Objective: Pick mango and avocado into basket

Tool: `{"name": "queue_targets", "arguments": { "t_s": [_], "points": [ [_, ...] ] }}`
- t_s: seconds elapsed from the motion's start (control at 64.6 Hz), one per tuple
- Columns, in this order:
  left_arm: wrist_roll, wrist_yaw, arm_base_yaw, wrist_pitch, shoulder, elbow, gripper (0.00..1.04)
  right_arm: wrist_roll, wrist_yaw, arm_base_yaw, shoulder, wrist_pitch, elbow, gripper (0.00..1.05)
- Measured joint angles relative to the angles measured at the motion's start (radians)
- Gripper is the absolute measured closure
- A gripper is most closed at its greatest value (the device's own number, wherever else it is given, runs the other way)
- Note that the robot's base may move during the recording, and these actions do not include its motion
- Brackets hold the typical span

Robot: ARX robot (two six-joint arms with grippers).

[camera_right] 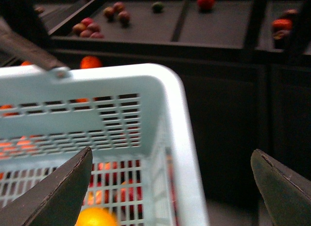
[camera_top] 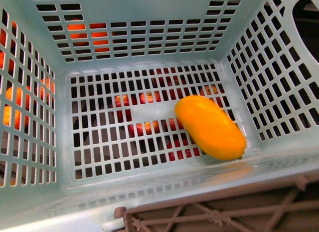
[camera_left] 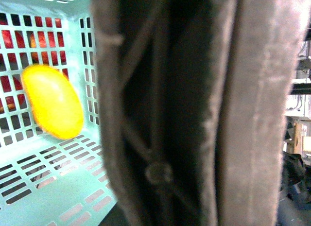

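The mango lies on its side on the slotted floor of the basket, slanted, its lower end tucked into the near right corner, touching or nearly touching the near wall. It is the only fruit inside. The brown handle is folded down across the near rim, with a white zip tie at its left end. Through the floor slots red fruit shows underneath, and orange fruit glows through the far and left walls.

The right hand hangs over a corner of the basket's rim, spread wide and holding nothing. One of its dark fingers is above the inside of the basket, the other out past the wall, over dark ground. Its wrist camera looks down and outward, catching a sliver of the mango below and, beyond the basket, dark shelf trays carrying scattered reddish fruit, too blurred to name.

The left wrist camera sits right up against the handle, which fills most of its view out of focus, with the mango and basket floor seen past it. The left hand itself is out of sight.
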Motion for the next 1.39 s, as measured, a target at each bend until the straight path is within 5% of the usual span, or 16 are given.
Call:
{"name": "queue_targets", "arguments": {
  "t_s": [0.108, 0.294, 0.48, 0.883, 1.394],
  "points": [
    [0.001, 0.001, 0.000, 0.000, 0.000, 0.000, 0.91, 0.030, 0.084, -0.082, -0.066, -0.032, -0.001, 0.09],
    [-0.002, 0.006, -0.003, 0.000, 0.000, 0.000, 0.91, 0.048, 0.086, -0.104, -0.084, -0.035, -0.003, 0.09],
    [-0.003, 0.008, -0.003, 0.000, 0.000, 0.000, 0.91, -0.067, -0.010, -0.133, -0.137, 0.217, -0.163, 0.36],
    [0.001, 0.004, -0.003, 0.000, 0.000, 0.000, 0.91, -0.106, -0.099, -0.229, -0.320, 0.240, -0.371, 1.03],
    [0.000, 0.005, -0.003, 0.000, 0.000, 0.000, 0.91, -0.111, -0.100, -0.229, -0.572, 0.108, -0.495, 1.01]
  ]
}}
